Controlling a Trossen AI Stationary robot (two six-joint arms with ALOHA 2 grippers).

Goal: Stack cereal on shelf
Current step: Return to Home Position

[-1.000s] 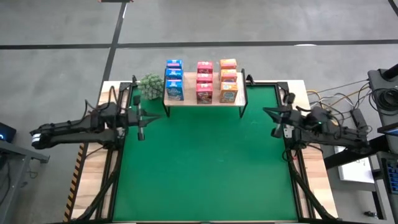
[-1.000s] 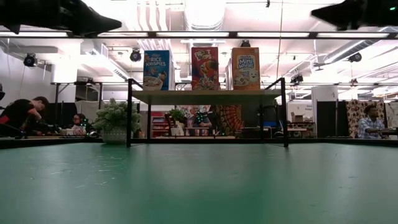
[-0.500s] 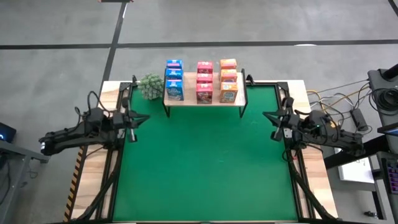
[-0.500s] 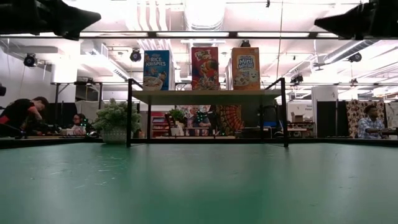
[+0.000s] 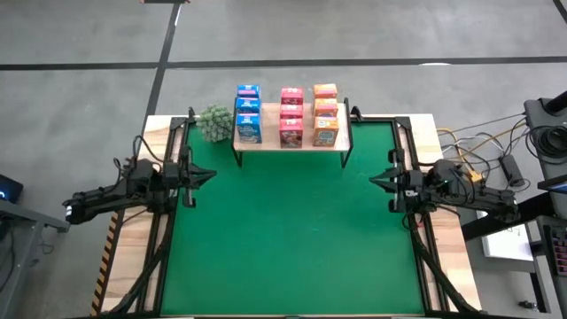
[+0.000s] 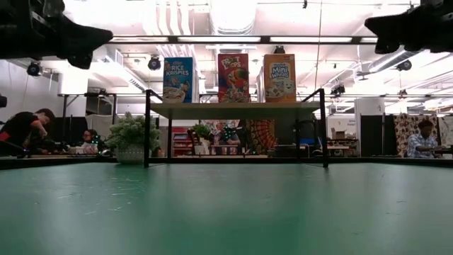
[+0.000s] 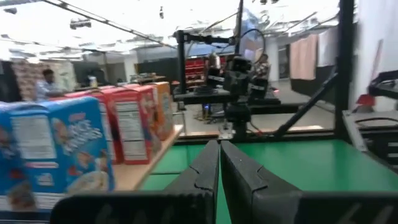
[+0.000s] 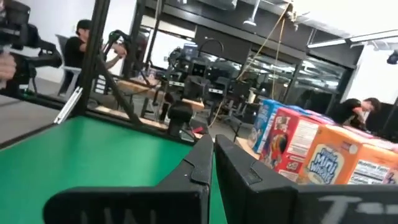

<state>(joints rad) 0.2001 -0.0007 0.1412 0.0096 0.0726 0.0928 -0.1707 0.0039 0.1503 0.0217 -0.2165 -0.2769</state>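
Observation:
The shelf (image 5: 268, 144) stands at the table's far middle on thin black legs. The cereal stands upright on its wooden top in three rows: blue boxes (image 5: 247, 112), pink-red boxes (image 5: 291, 116) and orange boxes (image 5: 325, 114). In the low view the front boxes (image 6: 233, 78) stand side by side on the plank (image 6: 233, 110). My left gripper (image 5: 211, 175) hovers shut near the table's left edge, pointing level toward the right. My right gripper (image 5: 372, 180) hovers shut near the right edge, pointing toward the left. Both are empty and well short of the shelf.
A green leafy plant (image 5: 213, 122) stands left of the shelf at the far left. The green mat (image 5: 292, 230) lies bare between the two arms. Black frame rails (image 5: 168, 221) run along both sides of the table. People sit in the room beyond the table (image 6: 21, 131).
Both grippers have sunk a little and rolled about their own pointing line, staying shut and empty. My left gripper has also drawn back toward the table's left edge. The boxes on the shelf have kept still.

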